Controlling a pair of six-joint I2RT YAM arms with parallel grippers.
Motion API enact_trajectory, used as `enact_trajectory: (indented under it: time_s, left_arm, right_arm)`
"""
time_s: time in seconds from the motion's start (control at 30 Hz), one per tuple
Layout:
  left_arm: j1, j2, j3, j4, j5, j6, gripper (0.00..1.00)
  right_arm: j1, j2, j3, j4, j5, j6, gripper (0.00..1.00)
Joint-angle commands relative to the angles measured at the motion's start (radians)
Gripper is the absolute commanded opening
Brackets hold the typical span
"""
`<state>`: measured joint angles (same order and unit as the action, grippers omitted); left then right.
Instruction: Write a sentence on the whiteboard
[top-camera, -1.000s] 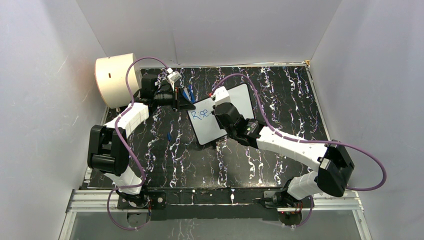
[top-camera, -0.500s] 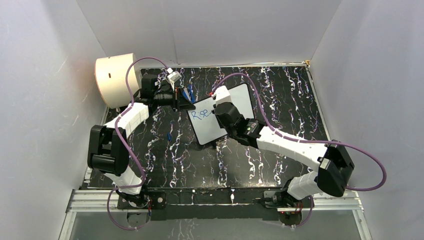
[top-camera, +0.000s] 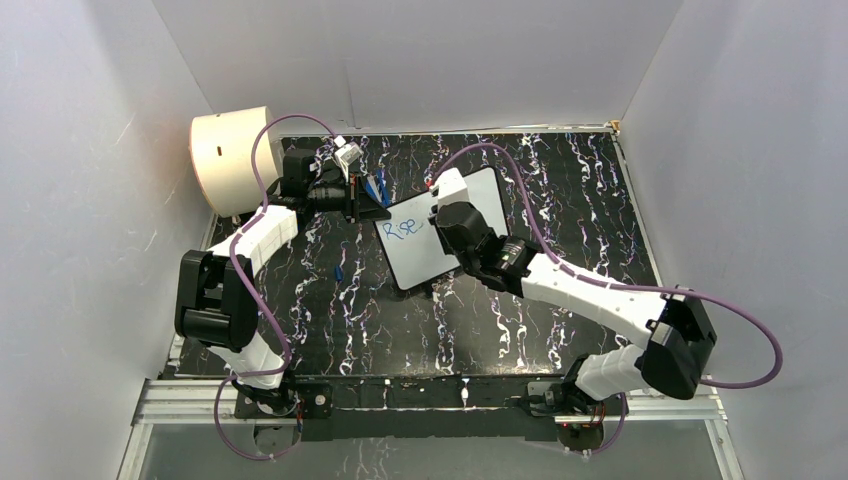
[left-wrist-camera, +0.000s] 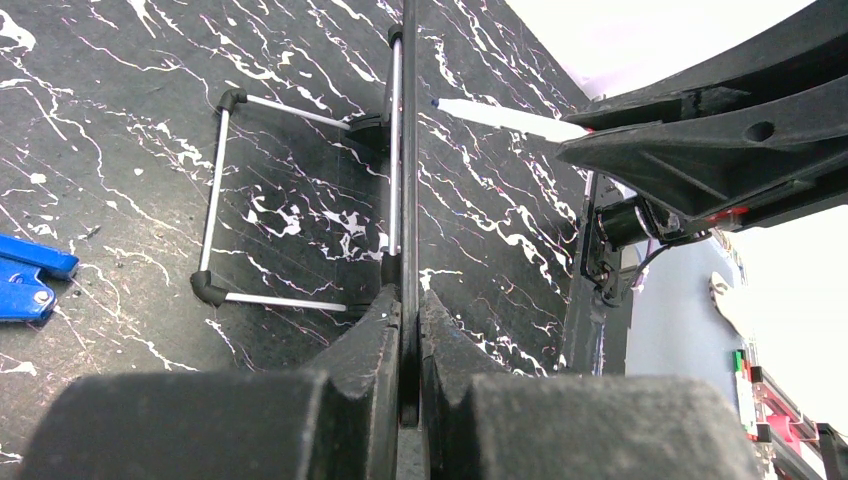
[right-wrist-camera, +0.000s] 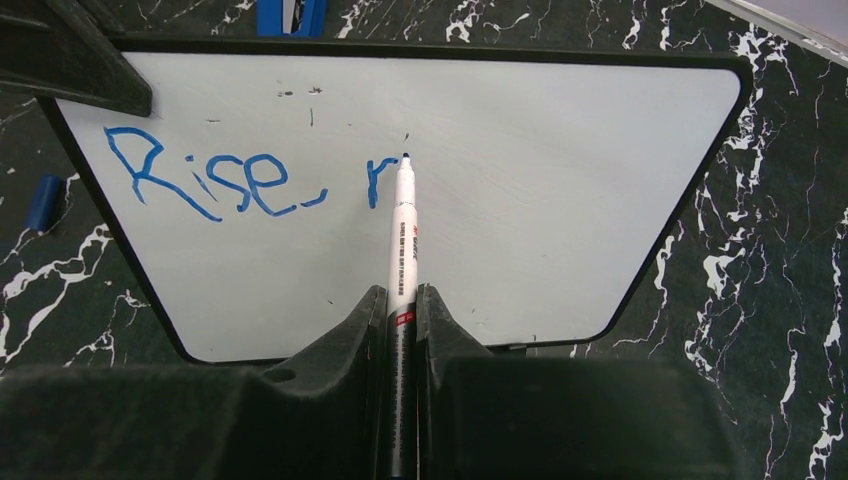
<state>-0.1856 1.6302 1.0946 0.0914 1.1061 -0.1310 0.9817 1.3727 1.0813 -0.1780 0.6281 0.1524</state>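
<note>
The whiteboard (top-camera: 487, 198) stands tilted on the dark marbled table, seen edge-on in the left wrist view (left-wrist-camera: 408, 150). My left gripper (left-wrist-camera: 408, 300) is shut on its left edge (top-camera: 378, 212). Blue lettering of the sentence (right-wrist-camera: 215, 180) reads "Rise" followed by a small "r"; from above only "Rise" shows (top-camera: 404, 229). My right gripper (right-wrist-camera: 401, 292) is shut on a white marker pen (right-wrist-camera: 404, 230). The pen's tip is held just off the board, just right of the "r". The pen also shows from the side in the left wrist view (left-wrist-camera: 500, 117). From above, the right gripper (top-camera: 445, 222) covers the board's middle.
A cream drum (top-camera: 232, 160) stands at the back left by the wall. A blue clip-like object (left-wrist-camera: 25, 280) lies behind the board (top-camera: 375, 187). A small blue cap (right-wrist-camera: 42, 202) lies on the table left of the board. The board's wire stand (left-wrist-camera: 215, 190) rests on the table.
My right gripper with the marker has shifted slightly to the right across the board. The left arm and the board have not moved.
</note>
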Motion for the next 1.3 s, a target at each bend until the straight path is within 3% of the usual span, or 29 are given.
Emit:
enact_trajectory:
  time_s: [0.0,1.27]
  left_arm:
    - [-0.005,-0.038,0.022,-0.034,0.021,0.017,0.0]
    - [-0.005,-0.034,0.025,-0.038,0.032,0.018,0.0]
  right_arm:
    - [-0.003,-0.055,-0.02,0.014,0.0,-0.011,0.0]
    - [-0.029,0.006,-0.036,0.054,-0.034,-0.004,0.0]
